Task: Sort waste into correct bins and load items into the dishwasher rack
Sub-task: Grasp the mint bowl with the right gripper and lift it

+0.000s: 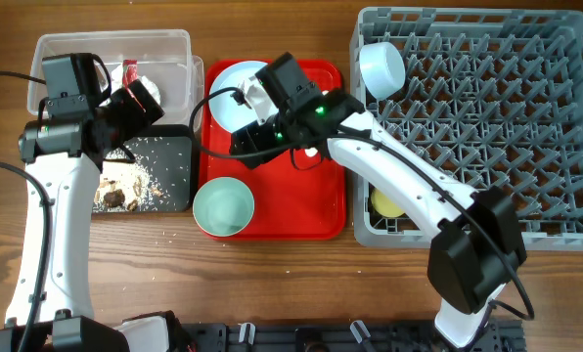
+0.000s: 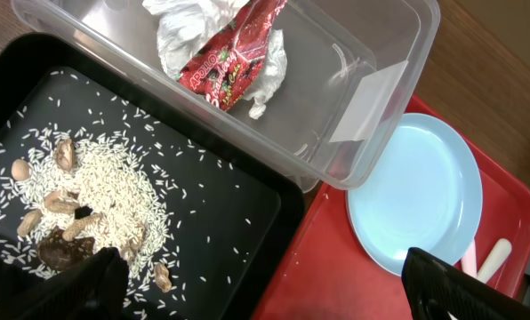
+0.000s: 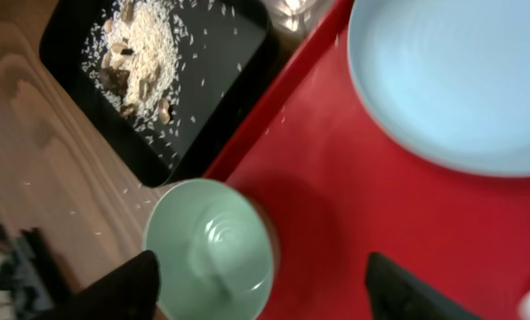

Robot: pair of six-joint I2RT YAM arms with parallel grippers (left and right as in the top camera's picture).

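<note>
Black tray (image 2: 225, 227) strewn with white rice grains (image 2: 114, 191) and brown food scraps (image 2: 65, 156), clear tub (image 2: 203, 111) beside it holding crumpled white paper (image 2: 180, 36) and red wrapper (image 2: 234, 58), pale blue plate (image 2: 416, 196) on red tray (image 2: 318, 258), left gripper (image 2: 274, 286) fingers spread wide, empty.

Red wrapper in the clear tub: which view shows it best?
The left wrist view: the red wrapper lies close and unobstructed amid crumpled paper. Overhead shows only a small red sliver of it. The right wrist view misses it.

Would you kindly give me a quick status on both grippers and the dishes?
Left gripper open, empty. Right gripper open, empty, above bowl on red tray. Plate also on red tray, not yet racked. Nothing on top of either.
</note>
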